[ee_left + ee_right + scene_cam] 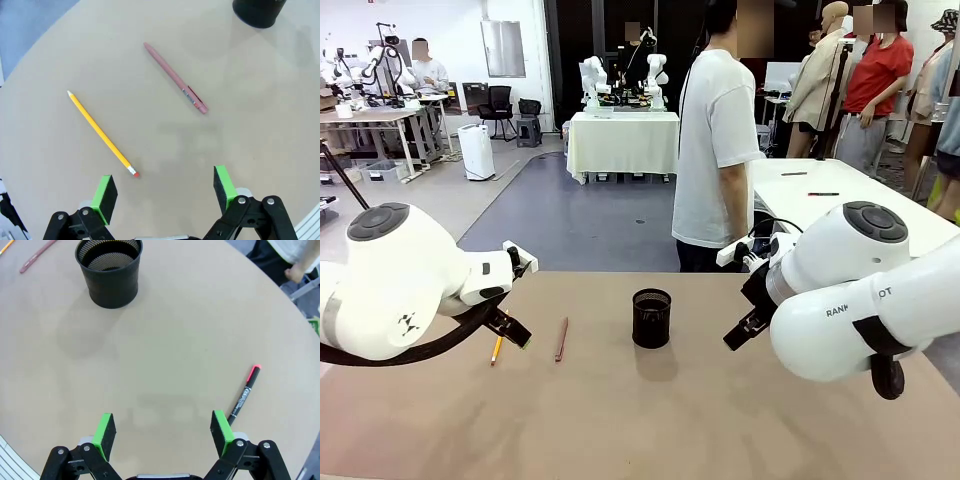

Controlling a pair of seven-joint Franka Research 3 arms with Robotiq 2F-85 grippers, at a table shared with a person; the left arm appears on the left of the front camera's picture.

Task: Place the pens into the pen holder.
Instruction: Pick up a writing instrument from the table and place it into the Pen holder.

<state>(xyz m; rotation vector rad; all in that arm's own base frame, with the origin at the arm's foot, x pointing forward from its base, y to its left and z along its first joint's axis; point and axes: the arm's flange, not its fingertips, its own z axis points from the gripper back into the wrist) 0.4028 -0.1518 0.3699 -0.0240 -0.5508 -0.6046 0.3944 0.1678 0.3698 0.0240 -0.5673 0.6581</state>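
Observation:
The black mesh pen holder [651, 318] stands upright at the table's middle, also at the top of both wrist views [257, 12] [110, 270]. A yellow pencil [496, 350] [100, 132] and a reddish-brown pen [561, 339] [175, 77] lie flat to its left. My left gripper [512, 327] [165, 192] hovers open well above the table near the pencil's eraser end, holding nothing. A black pen with a pinkish-red cap [244, 392] lies on the table beside one finger of my right gripper [162, 432] [745, 325], which is open and empty, to the right of the holder.
A person in a white shirt [715, 150] stands at the far side of the brown table [650, 420], turned sideways. Another white table [820, 195] with small items sits behind on the right. The table's rounded edge runs close to the pens in both wrist views.

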